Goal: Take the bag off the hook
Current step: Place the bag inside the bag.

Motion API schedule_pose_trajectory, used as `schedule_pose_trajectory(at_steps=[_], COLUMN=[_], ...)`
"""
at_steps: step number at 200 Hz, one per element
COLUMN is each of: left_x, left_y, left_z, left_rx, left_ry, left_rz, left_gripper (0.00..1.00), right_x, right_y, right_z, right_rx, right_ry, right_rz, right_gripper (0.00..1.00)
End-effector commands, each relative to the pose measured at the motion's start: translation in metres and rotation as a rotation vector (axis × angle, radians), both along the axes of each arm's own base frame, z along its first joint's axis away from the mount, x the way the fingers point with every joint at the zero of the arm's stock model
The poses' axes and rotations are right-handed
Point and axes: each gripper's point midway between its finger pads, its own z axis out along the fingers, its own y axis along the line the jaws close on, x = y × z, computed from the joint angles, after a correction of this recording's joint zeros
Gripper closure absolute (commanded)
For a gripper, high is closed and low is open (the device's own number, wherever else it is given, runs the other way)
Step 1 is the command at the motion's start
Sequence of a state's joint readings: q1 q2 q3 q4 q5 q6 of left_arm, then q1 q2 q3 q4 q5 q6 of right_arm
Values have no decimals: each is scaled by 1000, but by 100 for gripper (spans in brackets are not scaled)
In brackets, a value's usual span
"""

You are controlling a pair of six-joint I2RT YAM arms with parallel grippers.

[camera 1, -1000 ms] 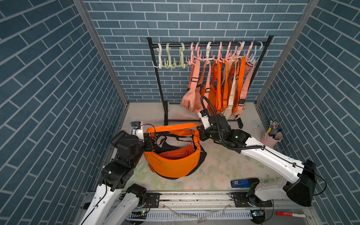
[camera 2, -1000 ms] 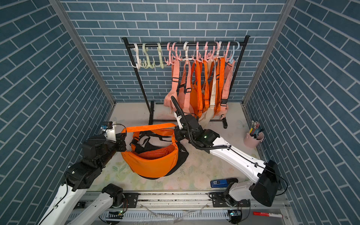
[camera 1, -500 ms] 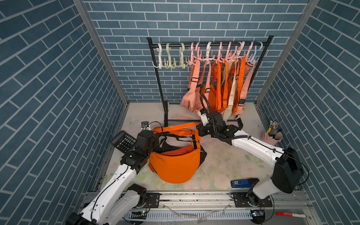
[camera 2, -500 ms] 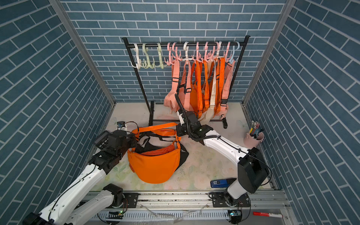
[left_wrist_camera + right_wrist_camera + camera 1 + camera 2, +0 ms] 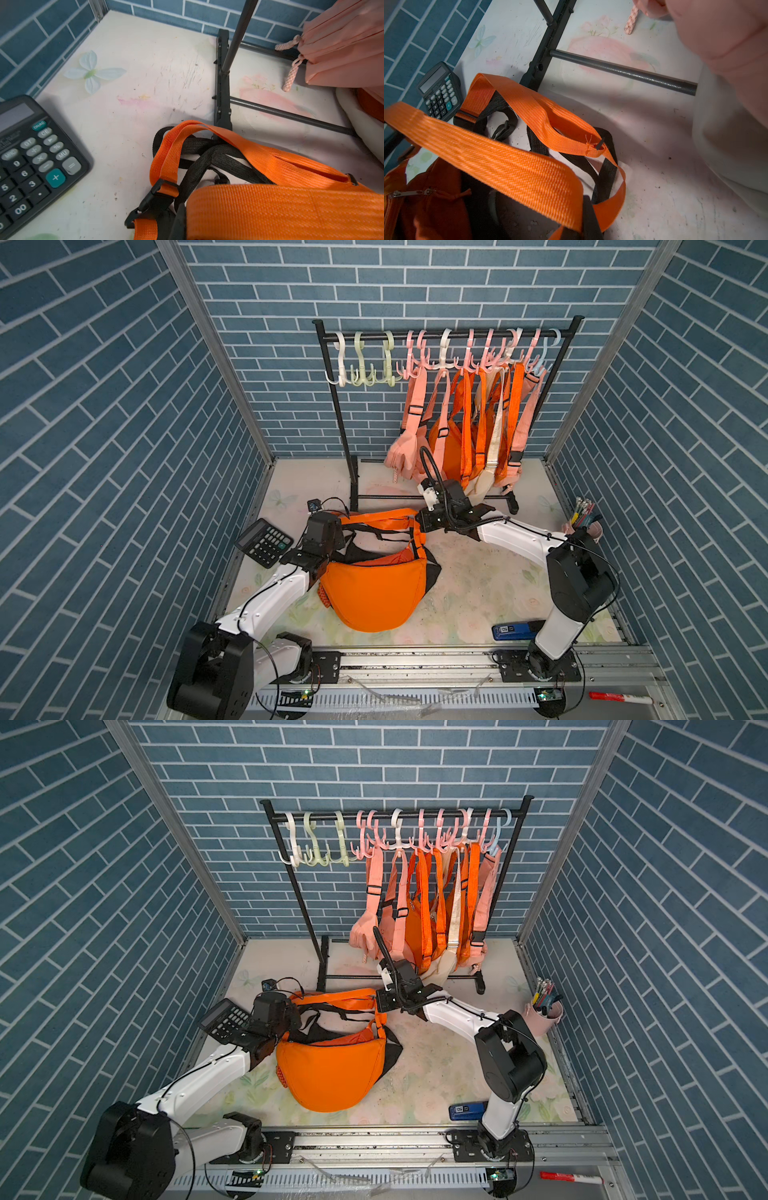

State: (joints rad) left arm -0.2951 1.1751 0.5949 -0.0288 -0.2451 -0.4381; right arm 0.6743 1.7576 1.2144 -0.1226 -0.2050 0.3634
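The orange bag is off the rack and sags low over the table between my two arms. Its orange strap runs taut from my left gripper to my right gripper. Both grippers are shut on the strap. The strap crosses the jaws in the left wrist view and in the right wrist view. Plastic hooks hang along the black rack, well above and behind the grippers.
Several pink, orange and cream bags hang on the rack's right half, just behind the right gripper. A calculator lies at the left edge. A blue device and a pink pen cup are at the right.
My left arm has stretched out and carried its end of the strap right, uncovering the calculator. The right arm has stretched out too. The bag body now hangs lower, plain side up.
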Motion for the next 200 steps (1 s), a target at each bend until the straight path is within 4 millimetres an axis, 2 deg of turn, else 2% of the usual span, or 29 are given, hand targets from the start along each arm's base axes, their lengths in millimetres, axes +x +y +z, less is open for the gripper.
schedule_pose_trajectory(at_steps=[1,18,34,44,61,78,86,103,118,132,137,145,148,153,200], left_x=[9,11,12,11,10,10,10,10,11,11,10,9,8,8,-6], left_y=[3,2,0,0,0,-1,-1,-3,-4,-6,-7,-7,-7,-7,-12], left_z=[0,-7,-14,-19,-25,-27,-28,-26,-17,-6,0,8,11,17,75], left_rx=[-37,-39,-43,-40,-42,-49,-51,-59,-77,-93,-98,-103,-105,-108,-173], left_ry=[-43,-33,-23,-13,-11,-14,-10,-15,-39,-63,-71,-82,-85,-90,-170], left_rz=[37,33,26,26,24,24,23,17,14,8,3,0,-2,-2,-35], left_gripper=[94,89,82,73,57,45,37,30,23,20,14,11,4,1,1], right_x=[15,13,13,13,13,14,13,13,13,13,13,12,12,11,-2], right_y=[-1,1,4,5,5,3,3,2,-1,-4,-5,-7,-8,-9,-27], right_z=[-5,-16,-25,-33,-42,-45,-46,-44,-38,-28,-26,-17,-15,-10,40], right_rx=[31,32,40,39,28,19,19,12,7,3,3,4,4,5,-3], right_ry=[21,44,67,85,100,102,104,101,85,62,57,41,36,29,-42], right_rz=[-35,-29,-23,-25,-33,-40,-38,-38,-42,-45,-46,-50,-51,-51,-57], right_gripper=[100,98,85,77,69,61,56,42,33,31,29,26,26,26,27])
